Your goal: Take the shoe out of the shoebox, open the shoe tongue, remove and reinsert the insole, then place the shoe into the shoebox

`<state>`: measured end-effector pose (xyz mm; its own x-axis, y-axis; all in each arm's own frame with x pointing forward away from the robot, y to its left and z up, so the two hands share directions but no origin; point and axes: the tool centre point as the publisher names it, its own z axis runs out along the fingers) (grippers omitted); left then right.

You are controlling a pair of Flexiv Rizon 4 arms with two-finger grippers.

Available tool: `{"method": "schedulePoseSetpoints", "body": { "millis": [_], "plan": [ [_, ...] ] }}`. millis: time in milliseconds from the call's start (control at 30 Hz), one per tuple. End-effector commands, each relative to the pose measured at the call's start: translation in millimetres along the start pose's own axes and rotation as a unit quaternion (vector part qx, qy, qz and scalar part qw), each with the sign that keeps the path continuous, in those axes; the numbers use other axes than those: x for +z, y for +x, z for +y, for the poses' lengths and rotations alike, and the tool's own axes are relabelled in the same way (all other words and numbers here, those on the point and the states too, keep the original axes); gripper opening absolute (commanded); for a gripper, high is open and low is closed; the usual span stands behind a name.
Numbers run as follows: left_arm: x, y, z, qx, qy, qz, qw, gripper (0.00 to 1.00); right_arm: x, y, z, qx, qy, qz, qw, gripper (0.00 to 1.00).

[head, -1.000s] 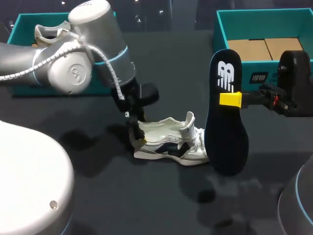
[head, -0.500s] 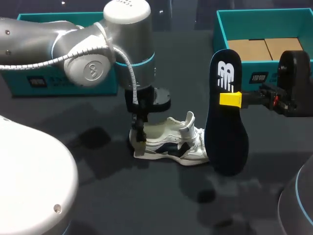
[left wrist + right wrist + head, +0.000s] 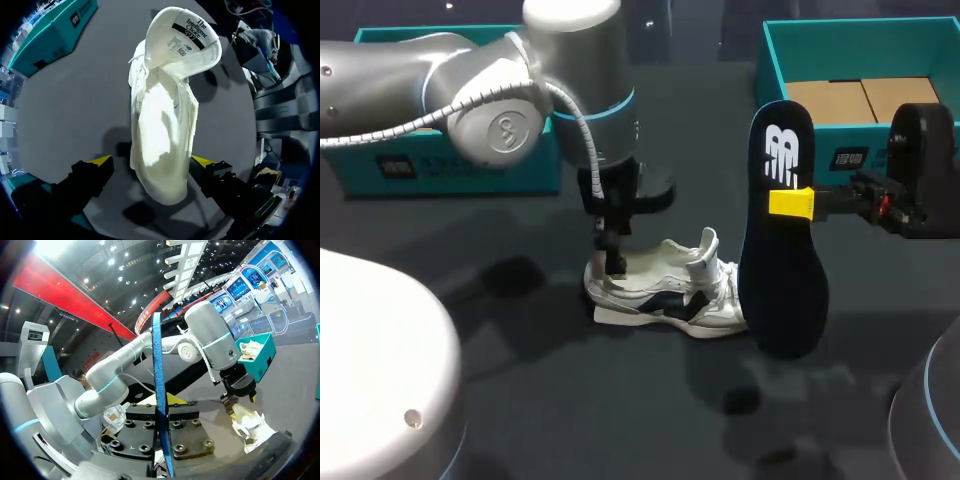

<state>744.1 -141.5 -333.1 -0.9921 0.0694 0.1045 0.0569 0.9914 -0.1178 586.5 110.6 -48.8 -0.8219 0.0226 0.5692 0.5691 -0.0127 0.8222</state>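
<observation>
A white shoe [image 3: 665, 290] stands upright on the dark table, its tongue [image 3: 705, 245] pulled up. My left gripper [image 3: 612, 265] hangs over the heel end. In the left wrist view the shoe [image 3: 165, 115] runs ahead of the left gripper [image 3: 151, 162], whose open fingers straddle the heel, and the labelled tongue [image 3: 187, 35] is at the far end. My right gripper [image 3: 790, 203] is shut on a dark blue insole [image 3: 782, 250], held upright just right of the shoe. The right wrist view shows the insole [image 3: 160, 390] edge-on between the fingers of the right gripper [image 3: 162, 412].
A teal shoebox [image 3: 860, 45] with brown cardboard [image 3: 860, 100] inside stands at the back right. A second teal box [image 3: 450, 170] sits at the back left, partly hidden by my left arm [image 3: 500, 90]. White robot bases fill both near corners.
My left arm has swung to the right and its gripper has shifted slightly along the shoe's heel. The right arm and the insole have not moved.
</observation>
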Motion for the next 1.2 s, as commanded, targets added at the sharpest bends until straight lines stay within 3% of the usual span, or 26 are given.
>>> {"method": "schedulePoseSetpoints", "body": {
  "millis": [33, 300, 567, 800, 900, 1033, 1100, 1133, 1167, 1200],
  "plan": [
    [-6, -8.7, -23, 0.006, -0.016, -0.004, 1.0, 1.0, 1, 1.7, -1.5, 0.0, -0.001, -0.002, 1.0, 0.0],
    [11, -24.6, -50, 0.028, -0.005, -0.01, 1.0, 1.0, 1, 1.7, -1.5, 0.0, -0.001, -0.002, 1.0, 0.0],
    [33, -21.3, -56, 0.041, 0.0, -0.009, 0.999, 1.0, 1, 1.7, -1.5, 0.0, -0.001, -0.002, 1.0, 0.0],
    [49, -16.0, -57, 0.044, -0.005, 0.005, 0.999, 0.77, 1, 1.7, -1.5, 0.0, -0.001, -0.002, 1.0, 0.0],
    [53, -14.9, -57, 0.044, -0.006, 0.009, 0.999, 0.57, 1, 1.7, -1.5, 0.0, -0.001, -0.002, 1.0, 0.0],
    [59, -13.7, -59, 0.045, -0.009, 0.013, 0.999, 0.48, 1, 1.7, -1.5, 0.0, -0.001, -0.002, 1.0, 0.0],
    [61, -14.0, -60, 0.045, -0.011, 0.015, 0.999, 0.38, 1, 1.7, -1.5, 0.0, -0.001, -0.002, 1.0, 0.0],
    [61, -14.2, -61, 0.045, -0.012, 0.015, 0.999, 0.25, 1, 1.7, -1.5, 0.0, -0.001, -0.002, 1.0, 0.0],
    [61, -14.3, -61, 0.045, -0.012, 0.015, 0.999, 0.05, 1, 1.7, -1.5, 0.0, -0.001, -0.002, 1.0, 0.0],
    [62, -14.2, -61, 0.045, -0.013, 0.015, 0.999, 0.0, 1, 1.7, -1.5, 0.0, -0.001, -0.002, 1.0, 0.0]
  ]
}}
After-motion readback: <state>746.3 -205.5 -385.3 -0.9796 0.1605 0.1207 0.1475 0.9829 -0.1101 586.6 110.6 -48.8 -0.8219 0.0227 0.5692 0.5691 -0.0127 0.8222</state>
